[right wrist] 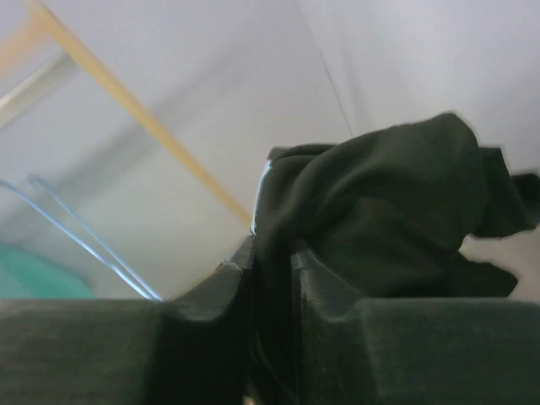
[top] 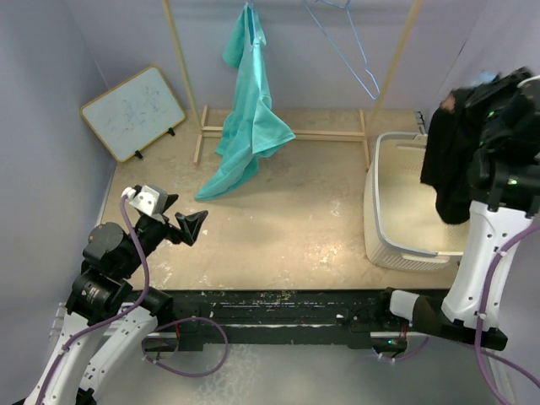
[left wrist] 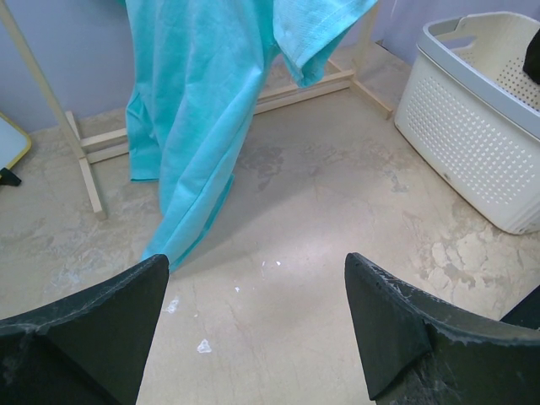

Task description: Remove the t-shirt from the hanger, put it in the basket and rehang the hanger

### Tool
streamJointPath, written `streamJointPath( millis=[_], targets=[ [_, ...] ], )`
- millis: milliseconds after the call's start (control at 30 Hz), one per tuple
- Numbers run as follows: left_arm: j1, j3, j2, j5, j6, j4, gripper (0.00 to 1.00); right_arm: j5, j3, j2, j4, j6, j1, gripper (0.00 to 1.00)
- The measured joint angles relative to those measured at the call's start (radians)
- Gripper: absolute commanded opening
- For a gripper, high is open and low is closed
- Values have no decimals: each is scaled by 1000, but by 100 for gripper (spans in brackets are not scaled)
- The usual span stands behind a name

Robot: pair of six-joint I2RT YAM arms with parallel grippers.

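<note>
Right gripper [right wrist: 270,261] is clamping black t-shirt [top: 447,160] at 3 o'clock, off blue hanger [top: 342,51] at 1, dangling over basket [top: 396,240]; left gripper [top: 181,217] is idling open at 8. Risk: thin pinch slipping, or hem snagging basket rim, dumping shirt outside.

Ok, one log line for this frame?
right gripper: shut on black t-shirt, over white basket | left gripper: open, empty | teal t-shirt: hanging on rack

The top edge cuts off the teal t-shirt [left wrist: 202,110].
</note>
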Motion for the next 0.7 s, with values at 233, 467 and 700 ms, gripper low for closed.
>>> streamJointPath(
  millis=[233,467,700],
  targets=[
    [0,0,-3,8,0,0,88,-175,-575,-127,55,-4,-1,96],
    [0,0,5,14,0,0,88,-387,-625,-219,101,-33,5,31],
    [0,0,12,14,0,0,87,-472,-492,-193,175,-75,440,0]
  ],
)
